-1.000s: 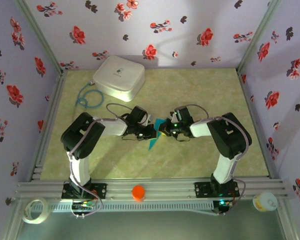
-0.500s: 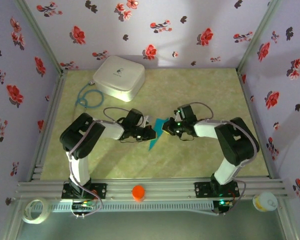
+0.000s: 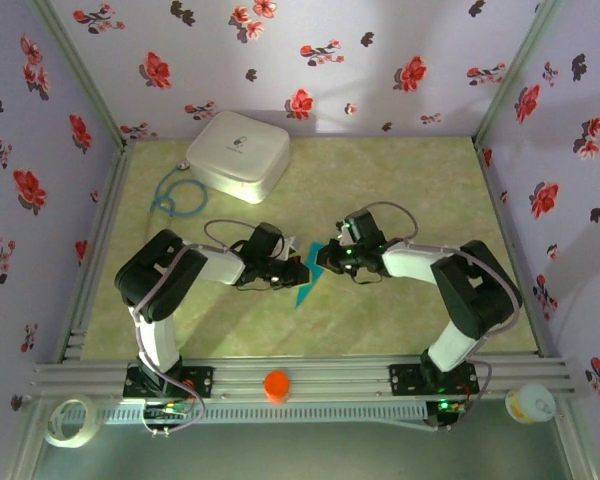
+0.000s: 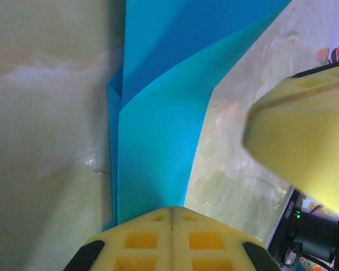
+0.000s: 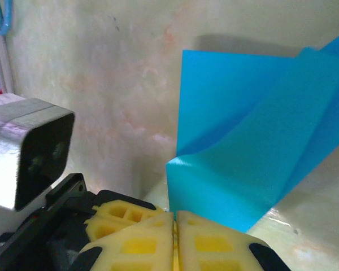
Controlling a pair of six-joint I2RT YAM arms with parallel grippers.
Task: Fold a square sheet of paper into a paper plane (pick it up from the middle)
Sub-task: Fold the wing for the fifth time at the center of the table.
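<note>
Top external view shows you the folded turquoise paper sheet spanning between both jaw sets. Left gripper jaws are fully closed, pinching its edge. Right gripper jaws are slightly open, not pinching its opposite corner.

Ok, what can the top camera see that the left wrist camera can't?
Top view adds: the white box, the teal cable loop and the orange round thing on the near rail. Left wrist view adds: a close look at the left tool shut on the blue paper, with its folded layers easy to tell apart. Shared: the blue paper, the left tool and the greenish table.
</note>
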